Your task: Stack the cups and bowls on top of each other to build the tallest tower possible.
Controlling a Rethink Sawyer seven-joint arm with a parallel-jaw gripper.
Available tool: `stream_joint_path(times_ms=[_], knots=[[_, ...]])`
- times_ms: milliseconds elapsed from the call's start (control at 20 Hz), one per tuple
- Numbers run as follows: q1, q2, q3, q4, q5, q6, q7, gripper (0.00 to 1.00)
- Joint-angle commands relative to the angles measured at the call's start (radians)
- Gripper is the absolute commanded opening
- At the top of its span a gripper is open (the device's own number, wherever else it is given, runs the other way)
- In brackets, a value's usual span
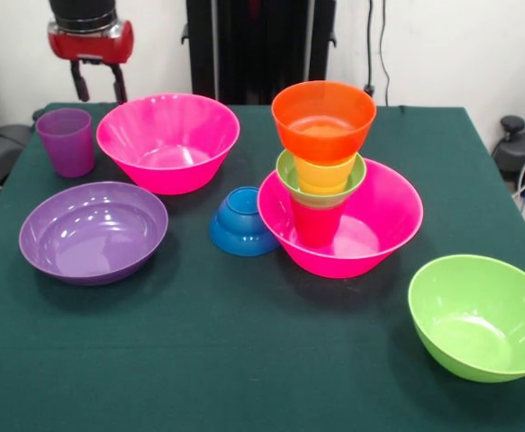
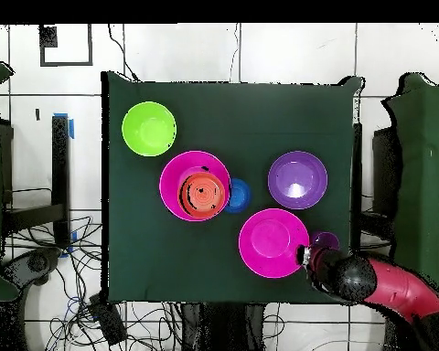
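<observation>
A: What is carried by the green tabletop [image 1: 244,360], taken from the largest downward?

B: Two hot pink bowls are seen; one pink bowl [image 1: 168,141] stands at the back, and the other pink bowl [image 1: 384,220] near the middle serves as the base of a tower; a lime green bowl [image 1: 480,317] is set well apart at the front right corner; a wide purple bowl [image 1: 94,231] is placed at the left.

A: And the tower itself?

B: A red cup [image 1: 314,222] is stood in the base bowl; a small green bowl [image 1: 285,173], a yellow-orange cup [image 1: 325,173] and an orange bowl [image 1: 323,120] are stacked above it in that order; a small blue bowl [image 1: 241,220] is upside down just beside the base bowl.

A: The smaller remainder?

B: A purple cup [image 1: 66,141] is left upright at the back left; the claw [image 1: 99,87] is held above it, its fingers [image 1: 81,85] spread apart and nothing gripped.
</observation>
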Motion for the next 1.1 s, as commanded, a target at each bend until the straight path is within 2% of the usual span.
stream_joint_path(times_ms=[50,850,1100], knots=[[-0.008,0.007,0.133,-0.121,-0.067,0.105,-0.250,1.00],[-0.105,0.093,0.202,-0.178,-0.150,0.121,-0.303,1.00],[-0.114,0.220,0.180,-0.210,-0.177,0.111,-0.244,1.00]])
